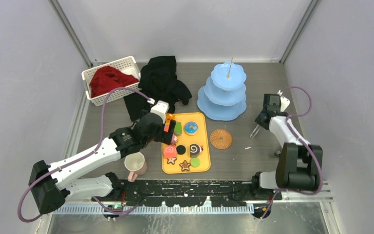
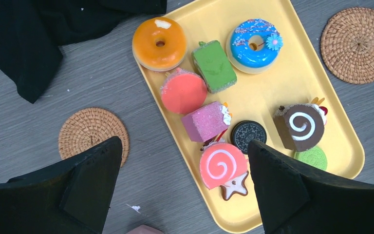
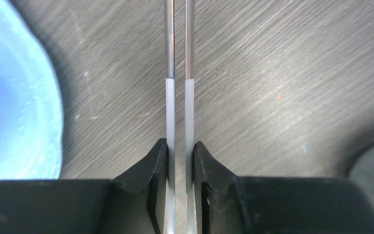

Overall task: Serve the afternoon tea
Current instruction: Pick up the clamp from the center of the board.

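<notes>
Wide-open left gripper hovers over the tray — pink swirl roll between its fingers. The right gripper clamps metal tongs — blue stand beside.

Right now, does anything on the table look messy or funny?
Yes. A black cloth lies crumpled in a heap on the table, beside the white basket and just behind the yellow tray. It looks dropped there, not laid out.

Laboratory robot cell: plain grey enclosure walls, metal corner posts, black mounting rail along the table's near edge.
</notes>
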